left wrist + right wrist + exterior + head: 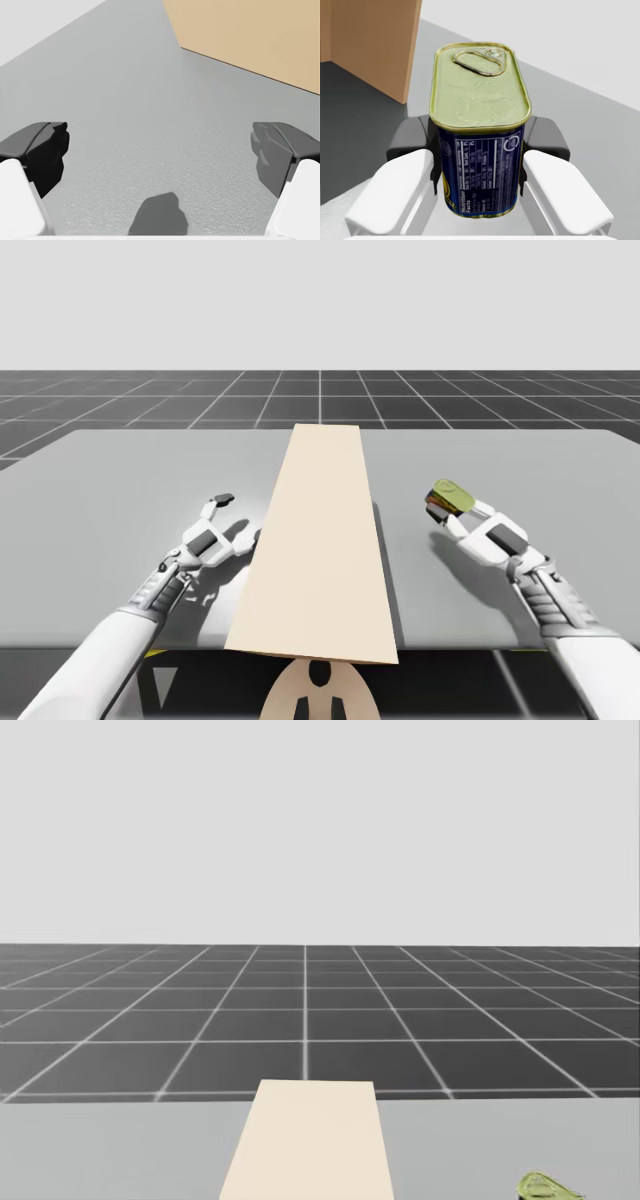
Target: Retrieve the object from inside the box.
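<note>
The blue rectangular can [480, 100] with a gold lid is clamped from both sides by the right gripper [449, 510]. It is held right of the tall tan box [318, 550], apart from its right edge. The left gripper [160, 150] is held with fingers wide apart over bare grey table [120, 490], near the box's left edge.

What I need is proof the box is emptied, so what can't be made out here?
Inside of the box: high view, its own tan top face hides it.
Body of the can: head view, cut off by the bottom edge.
Base of the can: right wrist view, hidden under its own body between my right jaws.
</note>
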Controlling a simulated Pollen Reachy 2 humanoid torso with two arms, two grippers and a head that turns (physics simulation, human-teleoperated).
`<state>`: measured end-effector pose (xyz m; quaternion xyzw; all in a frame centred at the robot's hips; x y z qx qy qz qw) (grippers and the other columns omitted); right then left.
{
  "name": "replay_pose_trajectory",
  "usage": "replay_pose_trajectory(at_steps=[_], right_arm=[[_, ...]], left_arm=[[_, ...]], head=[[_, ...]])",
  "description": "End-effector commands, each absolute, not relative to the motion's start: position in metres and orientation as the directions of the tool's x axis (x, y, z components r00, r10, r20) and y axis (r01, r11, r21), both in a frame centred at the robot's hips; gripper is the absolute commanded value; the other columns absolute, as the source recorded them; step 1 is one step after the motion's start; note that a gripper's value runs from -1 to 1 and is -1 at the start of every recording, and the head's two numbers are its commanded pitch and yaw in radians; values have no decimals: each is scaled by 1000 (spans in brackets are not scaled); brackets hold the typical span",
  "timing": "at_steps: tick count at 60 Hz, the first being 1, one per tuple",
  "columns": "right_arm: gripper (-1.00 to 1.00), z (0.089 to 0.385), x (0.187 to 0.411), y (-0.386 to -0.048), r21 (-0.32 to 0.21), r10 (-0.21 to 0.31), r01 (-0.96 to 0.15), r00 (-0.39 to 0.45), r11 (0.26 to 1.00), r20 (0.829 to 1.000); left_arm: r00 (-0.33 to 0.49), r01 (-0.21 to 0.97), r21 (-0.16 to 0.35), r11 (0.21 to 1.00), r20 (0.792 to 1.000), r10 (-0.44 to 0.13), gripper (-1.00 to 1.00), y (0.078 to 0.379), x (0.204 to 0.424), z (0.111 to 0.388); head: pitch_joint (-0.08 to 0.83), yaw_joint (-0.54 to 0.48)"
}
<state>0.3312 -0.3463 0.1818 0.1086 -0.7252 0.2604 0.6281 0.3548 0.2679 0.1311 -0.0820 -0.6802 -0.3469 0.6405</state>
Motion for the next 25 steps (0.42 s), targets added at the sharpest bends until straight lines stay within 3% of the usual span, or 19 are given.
replay_pose_trajectory(at_steps=[1, 12, 25], right_arm=[[1000, 243, 352, -349, -290, 157, -438, -314, 851, 936], [1000, 288, 359, -351, -306, 148, -402, -378, 863, 914], [1000, 337, 356, -363, -351, 189, -338, -430, 873, 883]], left_arm=[[-167, 553, 368, 747, 928, -333, -1000, 269, 355, 131], [-167, 552, 368, 749, 928, -333, -1000, 269, 356, 131], [-167, 548, 368, 751, 928, -333, -1000, 271, 356, 132]], head=[[7, -32], [7, -31], [8, -28]])
